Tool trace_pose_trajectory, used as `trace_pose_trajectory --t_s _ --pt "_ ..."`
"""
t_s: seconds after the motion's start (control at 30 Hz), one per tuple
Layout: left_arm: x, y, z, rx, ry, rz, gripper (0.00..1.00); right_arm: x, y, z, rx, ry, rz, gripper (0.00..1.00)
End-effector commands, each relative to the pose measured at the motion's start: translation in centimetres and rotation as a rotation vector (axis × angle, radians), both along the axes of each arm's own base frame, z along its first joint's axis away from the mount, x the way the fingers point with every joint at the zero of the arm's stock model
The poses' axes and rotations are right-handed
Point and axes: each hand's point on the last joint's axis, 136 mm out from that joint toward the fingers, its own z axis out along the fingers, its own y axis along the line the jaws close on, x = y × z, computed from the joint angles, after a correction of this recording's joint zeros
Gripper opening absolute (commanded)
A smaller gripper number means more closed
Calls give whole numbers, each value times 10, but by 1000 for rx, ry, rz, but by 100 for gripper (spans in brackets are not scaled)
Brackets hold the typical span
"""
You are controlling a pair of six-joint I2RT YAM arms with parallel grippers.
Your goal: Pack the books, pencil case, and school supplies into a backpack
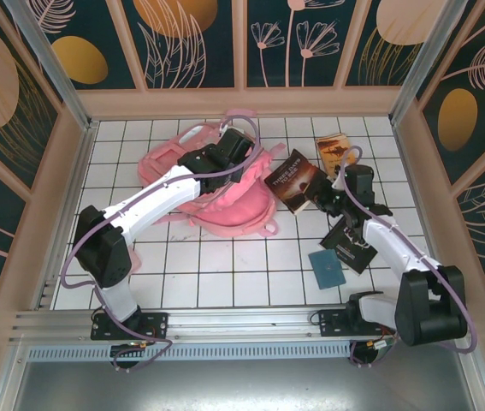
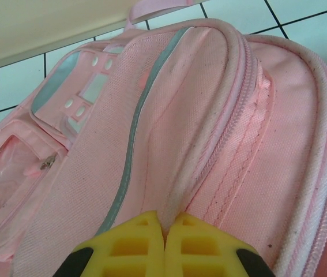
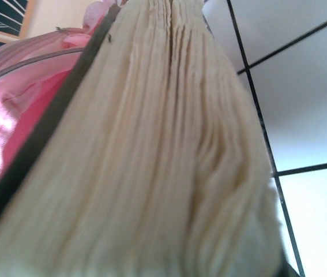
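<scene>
Nearest, back from the right hand towards its arm's base, a small blue flat item and the black book lie on the bench. The black one is partly under the arm, and neither is packed yet. The right hand grasps the brown book by its near corner. Its fingers are hidden, so I judge the grip from the page edges pressed right up to the wrist camera. The book reaches left from this hand to the backpack, close beside its edge, though I cannot tell if they touch; it looks set to slide in. The left hand is clenched on a fold of the backpack's pink cloth beside the zip, probably to lift the mouth open. Beyond the right hand, the orange book lies apart, unpacked.
</scene>
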Motion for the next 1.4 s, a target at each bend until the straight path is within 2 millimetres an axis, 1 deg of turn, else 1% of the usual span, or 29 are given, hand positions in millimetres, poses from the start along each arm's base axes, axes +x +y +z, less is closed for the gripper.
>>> trace_pose_trajectory --t_s 0.0,0.07,0.17,0.3,0.33,0.43,0.5,0.57,0.67,0.73,0.83,0.87,0.97,1.1,1.17,1.23,1.3,1.37 --pt "15 -6 63 -156 -164 55 0 7 2 63 19 -191 31 10" --pt "17 -7 68 -168 -176 64 0 0 9 69 62 -183 68 10" --pt "22 -7 80 -186 -207 86 0 -11 22 65 148 -131 115 10" --pt "28 -8 90 -195 -235 102 0 -25 37 65 242 -120 160 10" --pt "27 -9 92 -202 -236 95 0 -27 39 62 253 -109 169 10" --pt "26 -12 92 -211 -230 77 0 -28 57 58 280 -92 225 10" --pt "25 -13 91 -211 -224 69 0 -26 72 62 317 -101 268 10" --pt "23 -13 92 -217 -219 63 0 -22 86 73 360 -127 307 10" --pt "19 -13 92 -227 -211 54 0 -10 107 84 379 -157 334 10" --pt "18 -12 94 -233 -211 55 0 3 118 83 382 -148 328 9" --pt "18 -11 93 -232 -211 57 0 24 139 75 385 -141 318 9" --pt "14 -8 106 -251 -229 57 0 32 148 74 384 -151 314 9" --pt "12 -3 110 -254 -236 67 0 54 171 70 386 -170 297 9" --pt "9 3 112 -250 -245 86 0 85 190 57 439 -183 237 8" --pt "7 6 114 -249 -248 91 0 102 200 44 452 -150 211 8" --pt "6 8 115 -247 -252 96 0 113 208 35 430 -143 191 9" --pt "6 10 114 -242 -253 101 0 122 217 25 397 -131 178 13" --pt "6 10 113 -240 -252 106 0 129 224 14 379 -93 167 21"
